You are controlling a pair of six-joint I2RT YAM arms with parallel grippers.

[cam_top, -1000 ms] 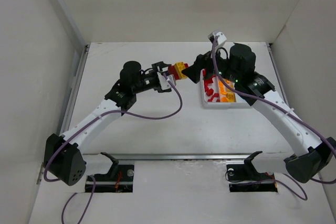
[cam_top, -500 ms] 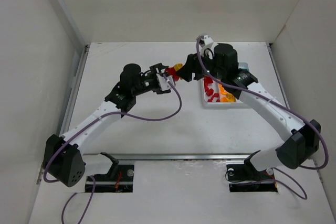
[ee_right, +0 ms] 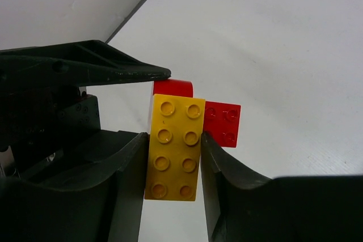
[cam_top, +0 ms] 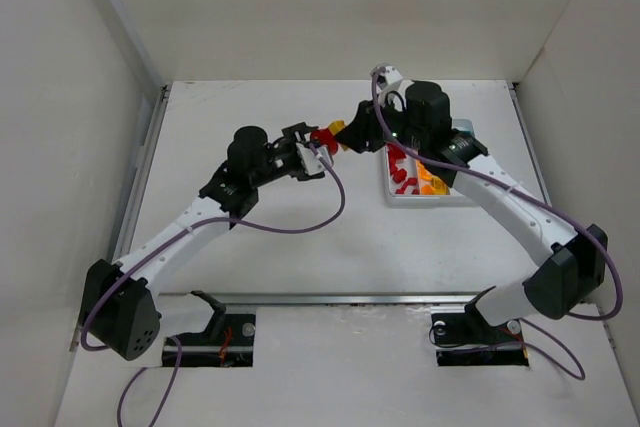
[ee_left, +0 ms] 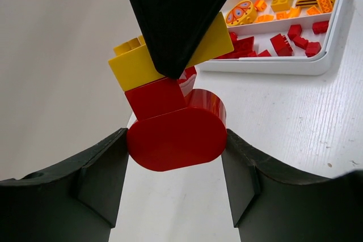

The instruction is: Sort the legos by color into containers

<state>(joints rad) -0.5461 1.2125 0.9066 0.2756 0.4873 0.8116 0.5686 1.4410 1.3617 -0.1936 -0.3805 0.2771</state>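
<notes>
Top external: left gripper and right gripper meet nose-to-nose, clamping legos.

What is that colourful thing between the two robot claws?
A joined clump of legos: the left gripper clamps its red rounded piece, the right gripper its yellow brick. Both wrist views show it best.

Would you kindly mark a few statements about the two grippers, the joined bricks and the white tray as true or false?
1. The left gripper clamps a red rounded plastic piece. True.
2. The right gripper grips the yellow eight-stud plastic brick by its long sides. True.
3. The joined bricks lie inside the white plastic tray. False: both grippers hold them outside it.
4. The tray's red bricks and orange bricks share one compartment. False: a divider separates them.
</notes>
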